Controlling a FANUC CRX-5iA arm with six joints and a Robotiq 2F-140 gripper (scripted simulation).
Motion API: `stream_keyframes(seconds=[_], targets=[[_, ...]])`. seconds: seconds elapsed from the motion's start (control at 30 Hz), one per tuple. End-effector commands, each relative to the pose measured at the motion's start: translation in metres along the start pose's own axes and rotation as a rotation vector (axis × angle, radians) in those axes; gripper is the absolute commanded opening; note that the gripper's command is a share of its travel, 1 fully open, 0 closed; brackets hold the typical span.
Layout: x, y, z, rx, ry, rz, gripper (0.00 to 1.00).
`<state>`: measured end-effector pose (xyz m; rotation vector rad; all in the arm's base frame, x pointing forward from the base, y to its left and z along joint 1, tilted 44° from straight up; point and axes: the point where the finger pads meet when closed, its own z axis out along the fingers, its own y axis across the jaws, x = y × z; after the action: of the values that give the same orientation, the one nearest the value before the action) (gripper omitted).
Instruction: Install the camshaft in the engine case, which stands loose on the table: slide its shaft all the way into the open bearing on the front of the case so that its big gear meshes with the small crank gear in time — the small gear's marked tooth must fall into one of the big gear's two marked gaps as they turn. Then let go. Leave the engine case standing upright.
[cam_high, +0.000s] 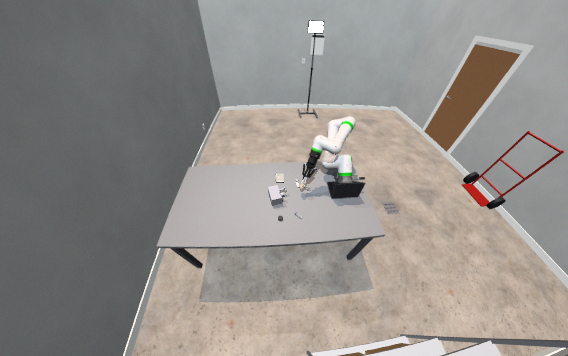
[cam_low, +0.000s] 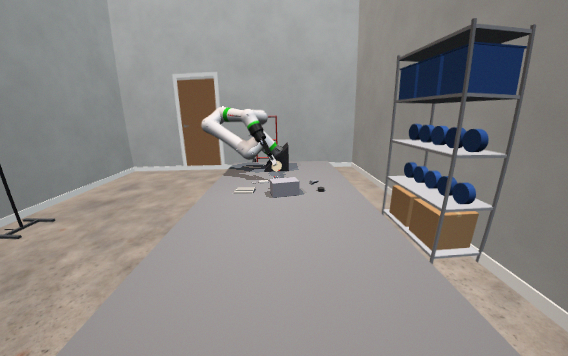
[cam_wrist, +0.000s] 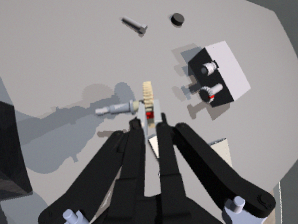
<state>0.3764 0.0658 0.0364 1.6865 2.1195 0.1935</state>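
Gripper clamped camshaft | engine case apart | bolt, black cap beyond case.

A long grey table on dark legs stands on a bare brownish floor. At its 2 o'clock corner a white six-joint arm with green bands rises from a black base block and bends down toward 9 o'clock, its black gripper closed on a small tan-and-grey camshaft above the tabletop. A light grey boxy engine case stands near the gripper at its 8 o'clock. A flat pale plate lies at the case's 12 o'clock; a dark round piece and a short grey pin lie toward 6 o'clock.
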Motion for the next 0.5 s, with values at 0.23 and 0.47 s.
stream_keyframes(seconds=[0.23, 0.47], targets=[[0.0005, 0.0009, -0.0003, -0.001, -0.001, 0.005, 0.14], [0.0005, 0.0040, 0.0003, 0.001, -0.021, 0.085, 0.14]])
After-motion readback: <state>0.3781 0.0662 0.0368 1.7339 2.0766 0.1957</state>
